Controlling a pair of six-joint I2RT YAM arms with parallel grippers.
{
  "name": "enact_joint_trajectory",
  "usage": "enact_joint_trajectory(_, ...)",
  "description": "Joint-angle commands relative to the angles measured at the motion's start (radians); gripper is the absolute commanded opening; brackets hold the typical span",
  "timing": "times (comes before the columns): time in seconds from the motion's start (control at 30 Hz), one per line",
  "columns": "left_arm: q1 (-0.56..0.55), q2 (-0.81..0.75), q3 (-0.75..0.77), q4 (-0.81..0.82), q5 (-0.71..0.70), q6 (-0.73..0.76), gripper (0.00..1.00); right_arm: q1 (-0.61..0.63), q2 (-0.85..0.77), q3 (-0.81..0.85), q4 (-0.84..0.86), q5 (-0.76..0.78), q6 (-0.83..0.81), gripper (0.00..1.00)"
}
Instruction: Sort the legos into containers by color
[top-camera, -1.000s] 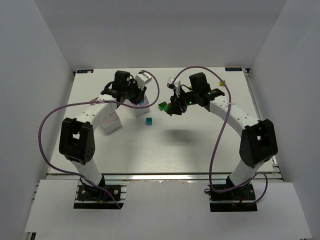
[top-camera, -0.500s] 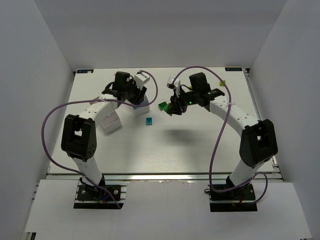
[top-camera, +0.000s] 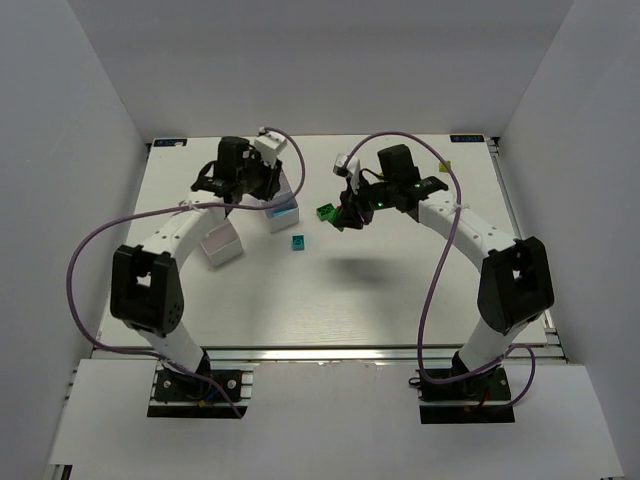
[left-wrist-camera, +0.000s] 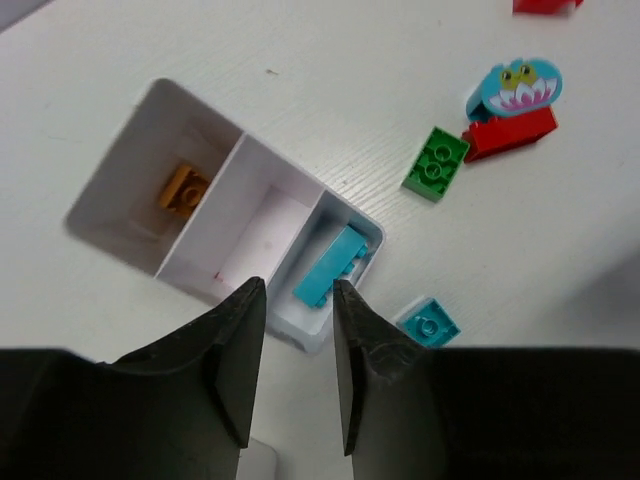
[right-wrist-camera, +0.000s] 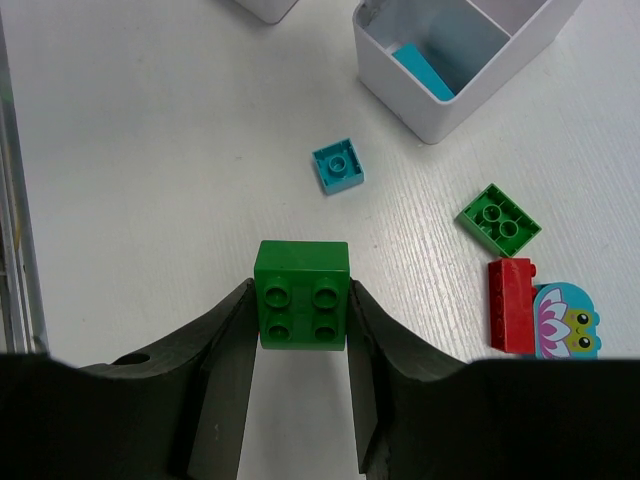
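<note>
So the right pincer (right-wrist-camera: 300, 305) is clamped on a green 2x2 brick (right-wrist-camera: 301, 292), holding it above the desk (right-wrist-camera: 140, 150). The left pincer (left-wrist-camera: 297, 295) hangs over the white bin (left-wrist-camera: 130, 140) with its jaws just a narrow gap apart and nothing between them. In that bin there's a long teal brick (left-wrist-camera: 330, 267) in one end compartment and a brown brick (left-wrist-camera: 184, 189) at the other end. Loose on the desk, just beside the bin, sits a small teal square brick (left-wrist-camera: 428, 322). A bit further out are a flat green brick (left-wrist-camera: 436, 162) and a red brick (left-wrist-camera: 508, 135), with the round frog piece (left-wrist-camera: 516, 88) touching the red one.
</note>
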Motion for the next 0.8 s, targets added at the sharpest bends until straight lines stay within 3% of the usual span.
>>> enact_joint_trajectory(0.0, 0.035, -0.191, -0.035, 0.042, -0.09, -0.165, 0.42, -0.005, 0.018, 0.055, 0.029, -0.012, 0.027, 0.0)
enact_joint_trajectory(0.1, 0.065, -0.274, -0.11, 0.042, -0.171, -0.305, 0.3, -0.001, 0.034, 0.074, 0.067, -0.006, 0.049, 0.0)
enact_joint_trajectory(0.17, 0.087, -0.362, -0.172, 0.039, -0.179, -0.354, 0.38, 0.008, 0.04, 0.078, 0.101, 0.008, 0.06, 0.0)
enact_joint_trajectory(0.2, 0.094, -0.389, -0.193, 0.035, -0.193, -0.397, 0.47, 0.013, 0.041, 0.077, 0.121, 0.027, 0.075, 0.0)
enact_joint_trajectory(0.23, 0.095, -0.446, -0.211, 0.032, -0.215, -0.422, 0.68, 0.016, 0.043, 0.075, 0.17, 0.038, 0.086, 0.0)
enact_joint_trajectory(0.37, 0.109, -0.57, -0.294, -0.014, -0.282, -0.523, 0.86, 0.051, 0.057, 0.069, 0.314, 0.101, 0.156, 0.0)
enact_joint_trajectory(0.63, 0.112, -0.73, -0.352, -0.111, -0.37, -0.666, 0.92, 0.122, 0.182, 0.083, 0.746, 0.405, 0.469, 0.0)
enact_joint_trajectory(0.77, 0.115, -0.79, -0.365, -0.174, -0.406, -0.684, 0.95, 0.169, 0.253, 0.081, 0.946, 0.468, 0.483, 0.0)
